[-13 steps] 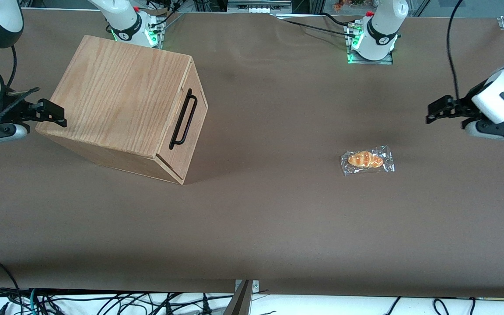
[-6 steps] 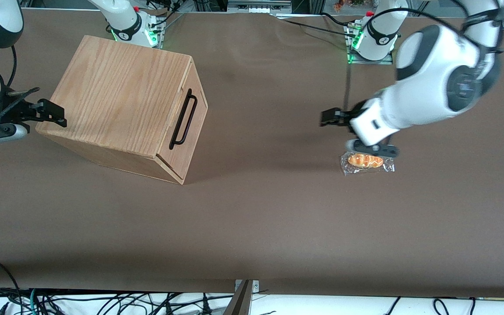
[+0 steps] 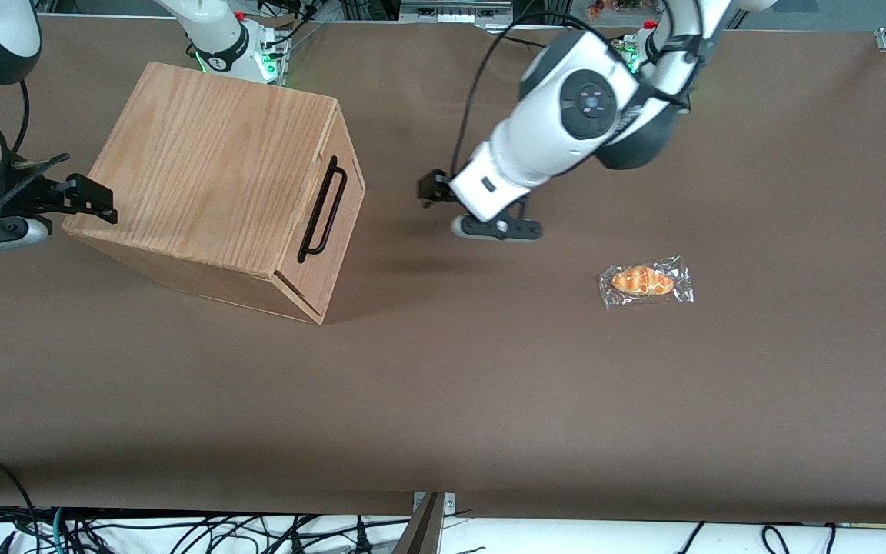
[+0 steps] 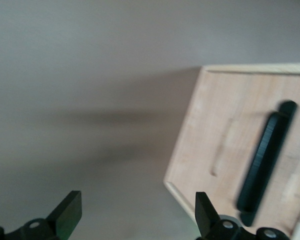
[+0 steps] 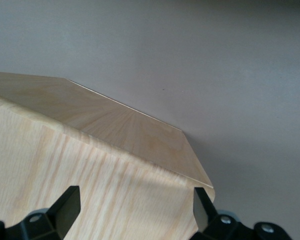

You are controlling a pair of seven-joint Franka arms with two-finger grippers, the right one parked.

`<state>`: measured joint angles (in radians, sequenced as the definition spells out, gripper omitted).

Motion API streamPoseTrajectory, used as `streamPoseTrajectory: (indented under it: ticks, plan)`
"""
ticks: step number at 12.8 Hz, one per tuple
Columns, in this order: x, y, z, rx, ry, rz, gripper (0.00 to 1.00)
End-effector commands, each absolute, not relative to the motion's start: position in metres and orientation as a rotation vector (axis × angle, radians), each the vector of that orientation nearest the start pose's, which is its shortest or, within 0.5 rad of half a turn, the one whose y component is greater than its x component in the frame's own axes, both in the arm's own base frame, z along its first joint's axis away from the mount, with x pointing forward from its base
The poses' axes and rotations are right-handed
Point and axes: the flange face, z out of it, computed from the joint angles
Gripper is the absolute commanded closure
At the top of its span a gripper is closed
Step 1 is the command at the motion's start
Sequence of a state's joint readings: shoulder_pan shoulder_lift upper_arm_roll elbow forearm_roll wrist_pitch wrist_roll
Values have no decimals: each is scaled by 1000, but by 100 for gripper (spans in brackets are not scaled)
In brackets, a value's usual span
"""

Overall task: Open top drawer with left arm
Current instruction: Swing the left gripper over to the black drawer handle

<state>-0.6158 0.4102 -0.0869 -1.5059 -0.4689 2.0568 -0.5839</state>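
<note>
Our gripper hangs wide open and empty in front of the top drawer — its handle runs crosswise to our approach.

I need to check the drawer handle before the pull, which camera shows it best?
The front view: the whole handle shows sharply on the closed top drawer, with the open gripper in front of it, not touching. The left wrist view shows the handle blurred. The right wrist view shows only the wooden casing.

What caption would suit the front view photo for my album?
Left arm's open end effector nears the closed top drawer's black handle; wrapped bread lies aside.
</note>
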Motion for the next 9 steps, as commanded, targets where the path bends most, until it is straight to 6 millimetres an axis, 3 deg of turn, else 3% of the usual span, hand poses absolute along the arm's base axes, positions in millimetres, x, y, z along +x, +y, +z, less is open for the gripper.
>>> streamPoseTrajectory:
  ticks: [1,4,7,9]
  plan:
    - [495,-522,427,-3627,-180,293,0]
    - [493,-553,419,-3670,-227,232,0]
    - [484,-584,403,-3683,-138,250,0]
    - [487,-591,396,-3689,-123,247,0]
